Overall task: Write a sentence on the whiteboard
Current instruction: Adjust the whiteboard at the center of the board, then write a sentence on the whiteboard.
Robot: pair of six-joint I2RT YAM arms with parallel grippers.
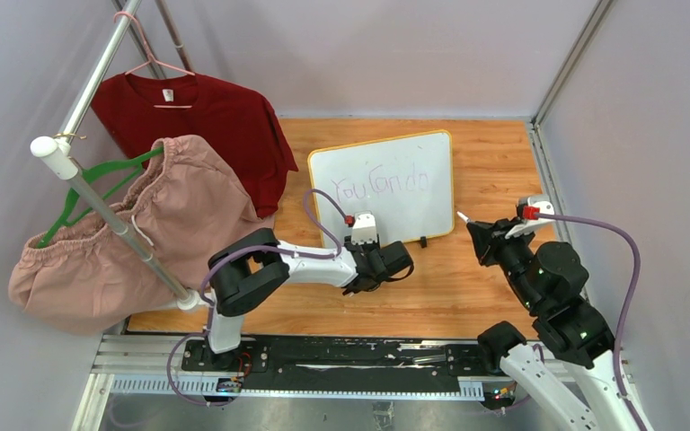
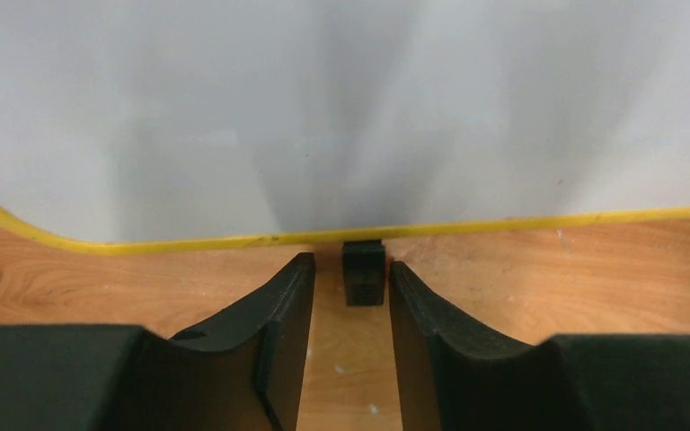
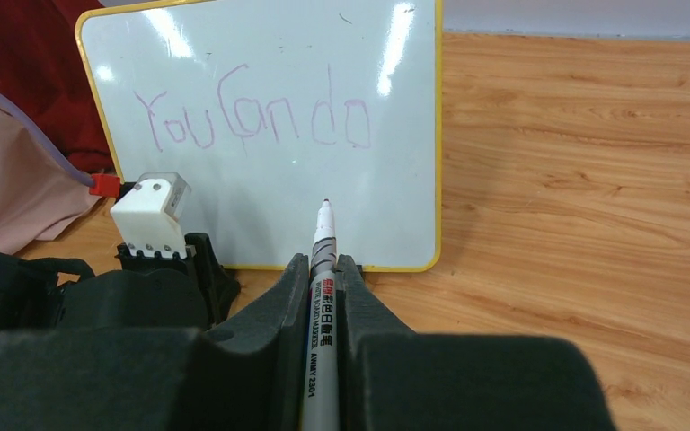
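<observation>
Right gripper (image 3: 323,265) pinches a marker pen (image 3: 323,238) tight between its 2 fingers, cap off, with the tip hanging just off the lower right corner of the whiteboard (image 3: 395,206) and not touching it. Left gripper (image 2: 349,263) stands slightly spread at the board's lower edge, its 2 fingers flanking 1 of the small black feet (image 2: 364,278) without, as far as we can see, clamping it. The yellow-framed whiteboard sits on the wooden table (image 1: 494,171), lower edge toward the arms. It leans back on its feet. The sentence (image 3: 252,121) runs to 1 purple line, "You can do", across the board's upper half, with bare white beneath it. We judge the board light, stiff and slick-faced, apt to skid or tip under pen pressure. The foot or the frame at the lower edge looks to us the place to hold it, well clear of the ink, which would likely smear at a touch.
</observation>
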